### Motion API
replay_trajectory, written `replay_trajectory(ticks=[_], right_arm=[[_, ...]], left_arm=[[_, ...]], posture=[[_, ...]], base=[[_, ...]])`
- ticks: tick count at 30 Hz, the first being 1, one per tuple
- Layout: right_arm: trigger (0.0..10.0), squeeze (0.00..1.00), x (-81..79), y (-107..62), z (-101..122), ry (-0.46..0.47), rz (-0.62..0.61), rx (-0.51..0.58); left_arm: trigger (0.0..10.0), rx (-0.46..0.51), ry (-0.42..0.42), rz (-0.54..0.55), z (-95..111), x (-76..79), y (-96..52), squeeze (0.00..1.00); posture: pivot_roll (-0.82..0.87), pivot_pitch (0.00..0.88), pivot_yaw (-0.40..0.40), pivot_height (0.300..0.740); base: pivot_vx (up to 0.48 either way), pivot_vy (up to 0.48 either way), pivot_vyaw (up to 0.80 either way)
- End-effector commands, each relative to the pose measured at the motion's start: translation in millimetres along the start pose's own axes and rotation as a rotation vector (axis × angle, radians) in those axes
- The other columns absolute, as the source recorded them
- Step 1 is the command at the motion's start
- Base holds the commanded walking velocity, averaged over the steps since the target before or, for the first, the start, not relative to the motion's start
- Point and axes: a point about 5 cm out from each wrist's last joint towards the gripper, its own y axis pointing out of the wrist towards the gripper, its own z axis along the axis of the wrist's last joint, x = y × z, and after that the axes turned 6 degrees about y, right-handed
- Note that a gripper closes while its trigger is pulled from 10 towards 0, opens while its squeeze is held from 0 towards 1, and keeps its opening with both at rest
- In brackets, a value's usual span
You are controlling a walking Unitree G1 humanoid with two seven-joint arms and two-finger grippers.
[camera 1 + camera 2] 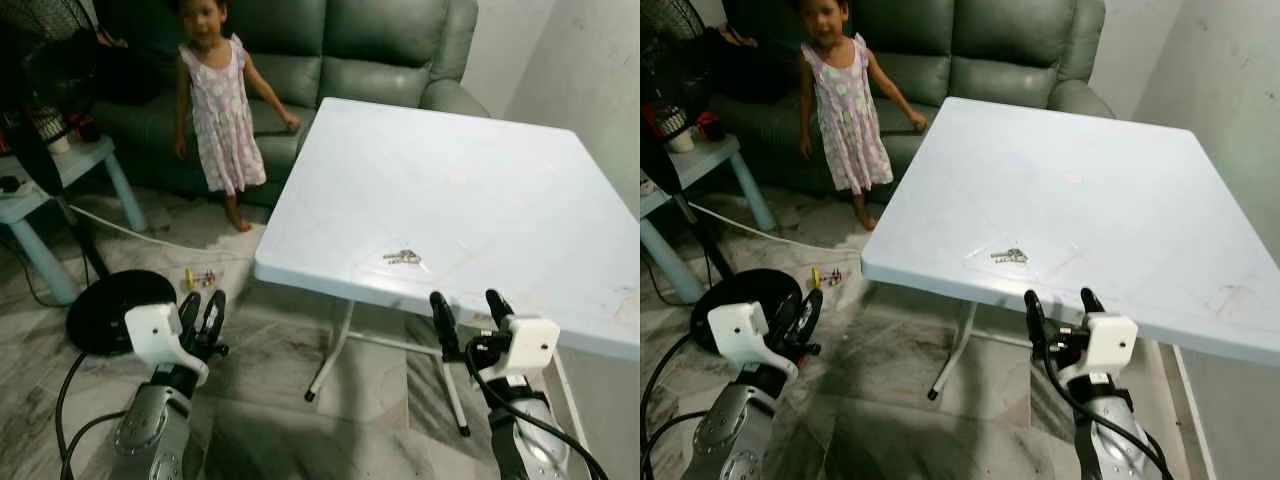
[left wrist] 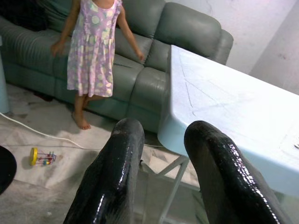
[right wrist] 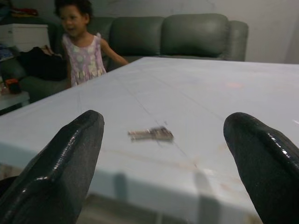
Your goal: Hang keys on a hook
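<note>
**Keys on white table, both grippers empty**

Head views: small metal keys (image 1: 402, 257) lie flat near the front edge of a smooth, square white table (image 1: 480, 190). Right gripper (image 1: 470, 312) is raised just before that edge, fingers parted, empty. Left gripper (image 1: 200, 316) hangs over marbled floor, off the table's front left corner.

Left wrist view: glossy black fingers (image 2: 112, 177) slightly apart, holding nothing; a person (image 2: 91, 51) stands by a green leather sofa (image 2: 187, 32).

Right wrist view: rounded fingers (image 3: 60, 163) wide apart, keys between them, farther in on the tabletop.
</note>
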Motion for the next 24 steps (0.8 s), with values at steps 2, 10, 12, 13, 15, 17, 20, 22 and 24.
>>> replay_trajectory(ticks=[2,10,12,13,15,17,20,22,24], right_arm=[[10.0,0.00,-3.9,3.1,4,0.000,0.025,0.012],[10.0,0.00,-4.2,4.0,4,-0.003,0.033,0.007],[10.0,0.00,-4.1,4.0,4,-0.003,0.034,0.005],[10.0,0.00,-4.1,4.0,4,-0.004,0.035,0.004],[10.0,0.00,-4.2,3.8,4,0.000,0.043,-0.004],[10.0,0.00,-5.0,3.4,3,-0.019,0.067,-0.015],[10.0,0.00,-6.5,4.3,2,-0.061,0.104,-0.037],[10.0,0.00,-7.0,5.2,2,-0.077,0.117,-0.041],[10.0,0.00,-7.4,7.1,3,-0.084,0.134,-0.049]], left_arm=[[10.0,-0.001,-0.003,-0.021,2,3.0,0.4,0.00],[10.0,-0.002,-0.008,-0.035,3,6.7,3.3,0.00],[10.0,-0.003,0.002,-0.035,3,7.6,3.8,0.00],[10.0,0.003,0.010,-0.032,3,8.2,4.0,0.00],[10.0,0.004,0.025,-0.028,2,9.8,4.3,0.00],[10.0,0.002,0.023,-0.029,2,10.9,4.7,0.00],[10.0,0.005,0.036,-0.042,1,13.4,4.3,0.00],[10.0,0.004,0.045,-0.046,0,14.2,3.7,0.00],[10.0,0.003,0.049,-0.053,-1,15.9,3.3,0.00]], posture=[[0.10,0.000,-0.060,0.740],[0.10,0.000,-0.060,0.740],[0.10,0.000,-0.060,0.740],[0.10,0.000,-0.060,0.740],[0.10,0.000,-0.060,0.740],[0.10,0.000,-0.060,0.740],[0.09,0.000,-0.060,0.740],[0.09,0.000,-0.060,0.740],[0.09,0.000,-0.061,0.740]], base=[[0.354,0.000,0.00],[0.346,0.000,0.00],[0.142,0.000,0.00],[0.000,0.000,0.00],[0.000,0.000,0.00],[0.000,0.000,0.00],[0.000,0.000,0.00],[0.000,0.000,0.00],[0.000,0.000,0.00]])
